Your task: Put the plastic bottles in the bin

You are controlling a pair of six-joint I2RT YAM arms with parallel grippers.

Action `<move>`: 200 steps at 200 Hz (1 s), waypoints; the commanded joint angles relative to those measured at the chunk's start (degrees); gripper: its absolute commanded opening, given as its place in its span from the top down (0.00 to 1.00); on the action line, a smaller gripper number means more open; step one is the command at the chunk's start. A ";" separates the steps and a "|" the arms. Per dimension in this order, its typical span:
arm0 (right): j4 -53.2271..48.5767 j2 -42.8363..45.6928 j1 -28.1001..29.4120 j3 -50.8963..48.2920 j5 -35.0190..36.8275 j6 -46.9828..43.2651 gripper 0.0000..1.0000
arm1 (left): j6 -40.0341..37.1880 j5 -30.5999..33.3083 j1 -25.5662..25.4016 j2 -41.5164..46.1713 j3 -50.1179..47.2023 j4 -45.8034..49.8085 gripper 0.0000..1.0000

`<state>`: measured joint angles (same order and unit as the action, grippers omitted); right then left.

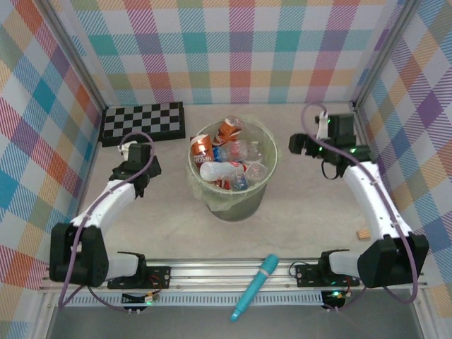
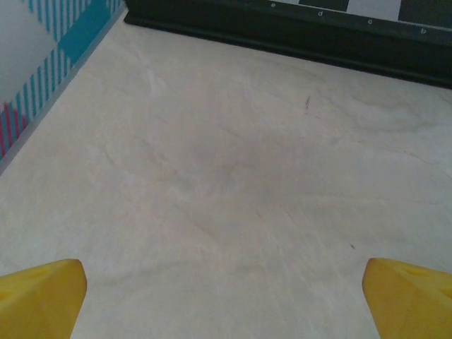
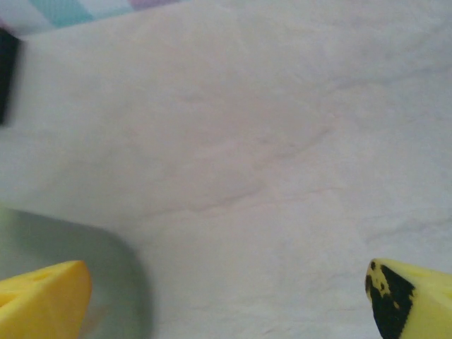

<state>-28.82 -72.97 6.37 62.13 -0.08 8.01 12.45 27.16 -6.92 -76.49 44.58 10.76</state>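
Pale tabletop [image 1: 304, 212]: bin [image 1: 244, 205] of bottles [image 1: 219, 171] between left fingers [image 2: 42, 296] and right fingers [image 3: 42, 300], both spread wide.

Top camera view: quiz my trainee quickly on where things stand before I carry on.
1. True or false: the bottles lie inside the bin.
2. The teal tube lies: A) in the bin, B) under the bin, C) across the near rail.
3. What do the left jaws hold?
Key: 1 true; 2 C; 3 nothing, they stand open over bare table.
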 commanded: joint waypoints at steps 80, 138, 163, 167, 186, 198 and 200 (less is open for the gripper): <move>47.17 -11.40 -3.86 -24.44 7.70 -7.42 0.01 | -9.75 -3.12 0.53 -15.16 -6.80 -35.17 0.00; 69.02 -13.02 -3.52 -35.34 4.40 -8.19 0.00 | -12.11 -7.43 0.24 -11.73 -17.05 -50.80 0.00; 75.67 -14.80 -5.28 -38.53 2.89 -6.68 0.01 | -12.48 -8.13 0.11 -11.93 -18.73 -54.47 0.00; 74.64 -14.69 -5.31 -38.30 2.64 -6.65 0.01 | -12.50 -8.08 0.10 -11.85 -18.80 -54.53 0.00; 76.06 -15.12 -5.34 -38.49 2.53 -6.57 0.00 | -12.56 -8.98 0.15 -11.93 -19.30 -55.16 0.00; 75.43 -14.88 -5.41 -38.37 2.45 -6.53 0.01 | -13.31 -8.82 0.26 -15.56 -22.81 -66.22 0.00; 75.39 -14.89 -5.43 -38.39 2.41 -6.54 0.01 | -13.81 -8.62 0.20 -15.78 -22.96 -67.08 0.00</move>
<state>42.09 -87.92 1.43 23.44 4.19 0.82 0.54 19.51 -6.92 -89.52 25.23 -40.36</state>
